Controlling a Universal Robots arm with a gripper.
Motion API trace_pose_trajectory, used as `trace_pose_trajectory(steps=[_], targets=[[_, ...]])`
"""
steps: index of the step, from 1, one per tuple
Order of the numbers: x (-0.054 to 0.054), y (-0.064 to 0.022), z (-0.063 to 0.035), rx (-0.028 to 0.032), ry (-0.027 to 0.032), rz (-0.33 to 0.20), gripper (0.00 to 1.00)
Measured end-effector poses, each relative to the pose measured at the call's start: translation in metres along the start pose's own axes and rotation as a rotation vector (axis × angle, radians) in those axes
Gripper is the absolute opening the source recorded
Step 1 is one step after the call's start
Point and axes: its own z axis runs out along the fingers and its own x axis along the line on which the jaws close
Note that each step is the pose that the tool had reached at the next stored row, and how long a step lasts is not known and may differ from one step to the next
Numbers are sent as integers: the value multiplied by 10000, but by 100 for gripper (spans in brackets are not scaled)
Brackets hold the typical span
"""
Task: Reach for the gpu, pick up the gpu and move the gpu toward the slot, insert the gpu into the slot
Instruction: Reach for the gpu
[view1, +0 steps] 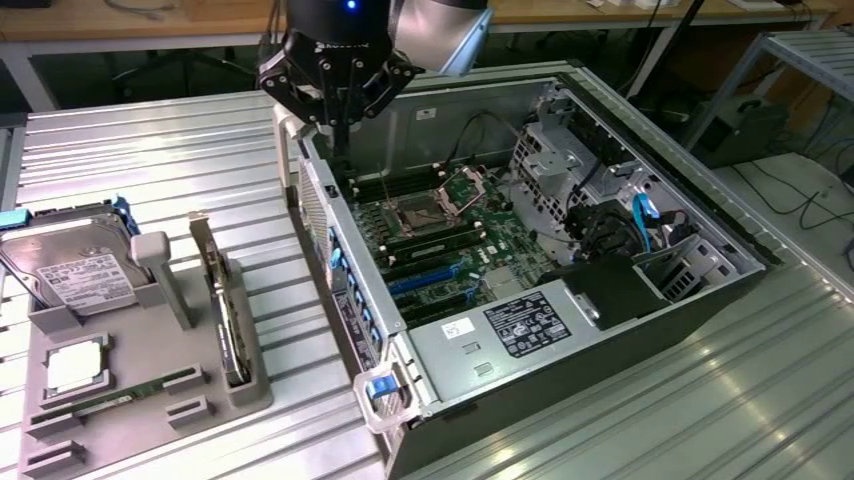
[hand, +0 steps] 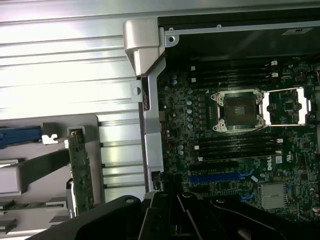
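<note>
- The gripper (view1: 339, 135) (hand: 180, 212) hangs closed and empty over the rear corner of the open computer case (view1: 400, 375).
- The gpu (view1: 227, 310) (hand: 80, 172) stands on edge in a gray holder (view1: 247, 395), well apart from the gripper, toward the exterior view's left.
- The holder carries one gpu, one hard drive (view1: 67, 270) and one memory stick (view1: 120, 395).
- One long blue slot (view1: 427, 275) (hand: 215, 177) lies on the motherboard.
- The gpu shows edge-on, so its fan is hidden; in the wrist view the gripper's body cuts off its lower end.
</note>
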Motion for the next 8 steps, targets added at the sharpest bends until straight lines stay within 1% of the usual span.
trace_pose_trajectory(steps=[8], targets=[[66,-5,-2,0,0,0,11]])
